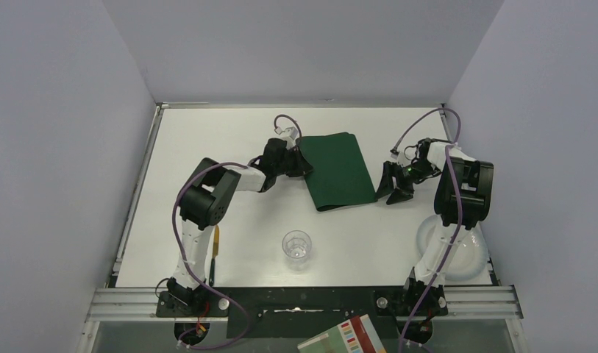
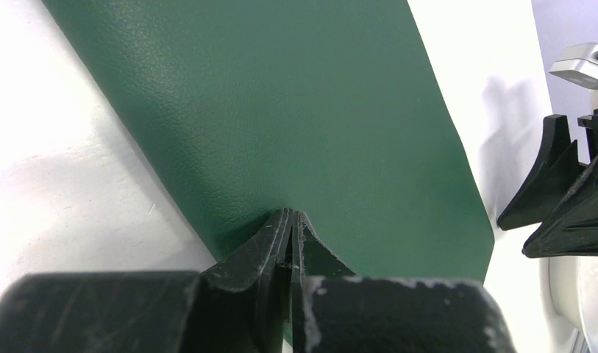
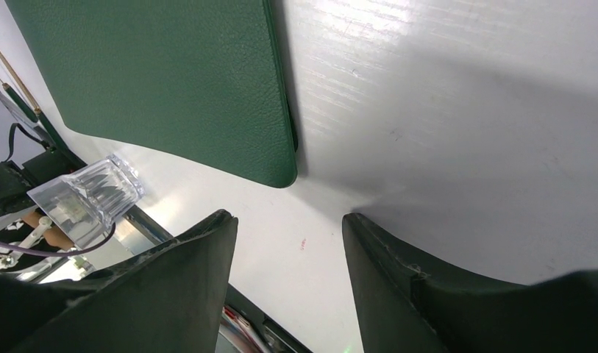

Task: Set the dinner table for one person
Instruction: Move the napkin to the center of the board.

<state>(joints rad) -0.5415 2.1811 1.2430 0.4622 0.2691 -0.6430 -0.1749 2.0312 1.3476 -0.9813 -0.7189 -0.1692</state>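
Dinner tabletop (image 1: 207,140) is a big flat white rectangle with a thin metal rim. It fills the floor of the walled cell, with both arm bases bolted along its near edge. A dark green placemat (image 1: 338,170) lies on it a bit askew, toward the far middle.

The top view gives the whole layout. A clear glass (image 1: 296,246) stands in the near middle, and a white plate (image 1: 468,257) sits at the near right, partly under the right arm. Some thin stick-like utensils (image 1: 215,254) lie by the left arm. From up there the fingers are too small to read, though.

The wrist cams fix that. The left gripper (image 2: 292,220) has its fingers pressed fully together, tips right at the placemat's left edge. Can't tell whether the mat is actually caught between them. That view also picks up the mat's leathery grain.

The right gripper (image 3: 288,220) has its fingers clearly spread with nothing between them, over bare white surface just beside the mat's rounded corner.
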